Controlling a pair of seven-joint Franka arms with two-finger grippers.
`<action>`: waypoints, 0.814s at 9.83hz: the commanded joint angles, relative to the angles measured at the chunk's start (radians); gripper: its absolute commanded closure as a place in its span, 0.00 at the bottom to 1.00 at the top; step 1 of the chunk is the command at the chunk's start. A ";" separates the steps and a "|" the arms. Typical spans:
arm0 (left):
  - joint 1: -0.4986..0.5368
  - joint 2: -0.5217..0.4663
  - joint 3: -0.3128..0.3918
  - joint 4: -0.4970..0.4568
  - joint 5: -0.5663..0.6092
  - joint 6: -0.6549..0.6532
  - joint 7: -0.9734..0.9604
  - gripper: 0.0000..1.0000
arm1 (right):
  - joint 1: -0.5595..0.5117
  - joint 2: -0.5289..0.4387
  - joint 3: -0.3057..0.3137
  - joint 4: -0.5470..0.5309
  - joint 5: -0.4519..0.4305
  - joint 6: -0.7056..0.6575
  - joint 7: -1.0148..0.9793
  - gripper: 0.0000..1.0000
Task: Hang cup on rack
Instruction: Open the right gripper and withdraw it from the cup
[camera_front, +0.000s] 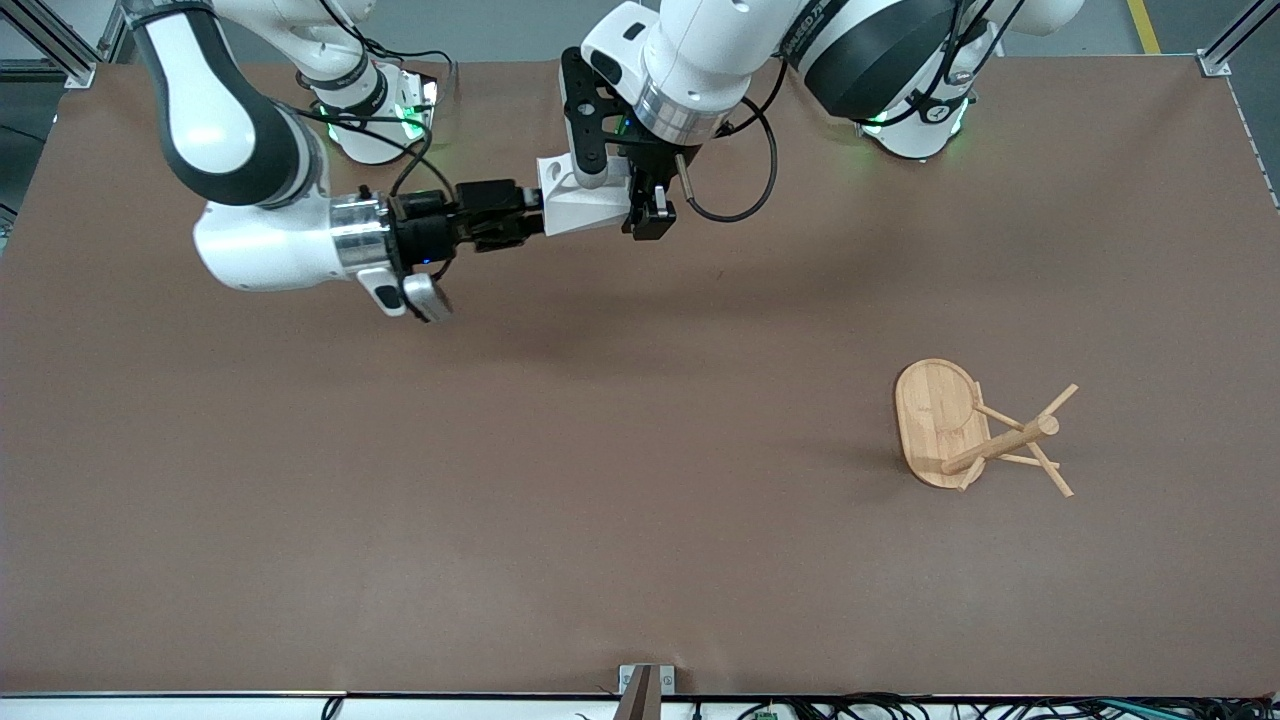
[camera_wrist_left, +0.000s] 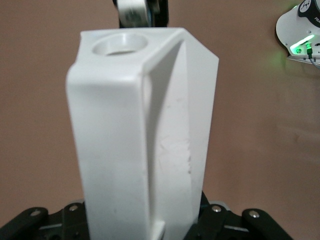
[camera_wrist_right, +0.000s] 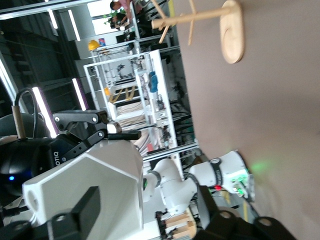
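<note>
Cup (camera_front: 585, 205) hangs in the air over the brown tabletop (camera_front: 500, 500), clamped in the left gripper's (camera_front: 648, 215) fingers; the right gripper's (camera_front: 510, 215) fingers stand spread around its other end. Toward the left arm's end, the rack (camera_front: 975, 430) stands upright.

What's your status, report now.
Left gripper shut on cup, midair. Right gripper open beside cup. Rack standing toward the left arm's end. Nothing between.
</note>
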 joint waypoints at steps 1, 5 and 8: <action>0.007 0.010 0.001 -0.019 -0.001 0.004 0.035 1.00 | -0.015 -0.024 -0.111 0.093 -0.243 -0.066 0.173 0.00; 0.024 0.010 0.007 -0.017 -0.008 0.008 0.067 1.00 | -0.015 -0.026 -0.335 0.162 -0.827 -0.044 0.275 0.00; 0.054 0.013 0.010 -0.048 -0.008 0.043 0.046 1.00 | -0.015 -0.021 -0.414 0.214 -1.263 0.108 0.242 0.00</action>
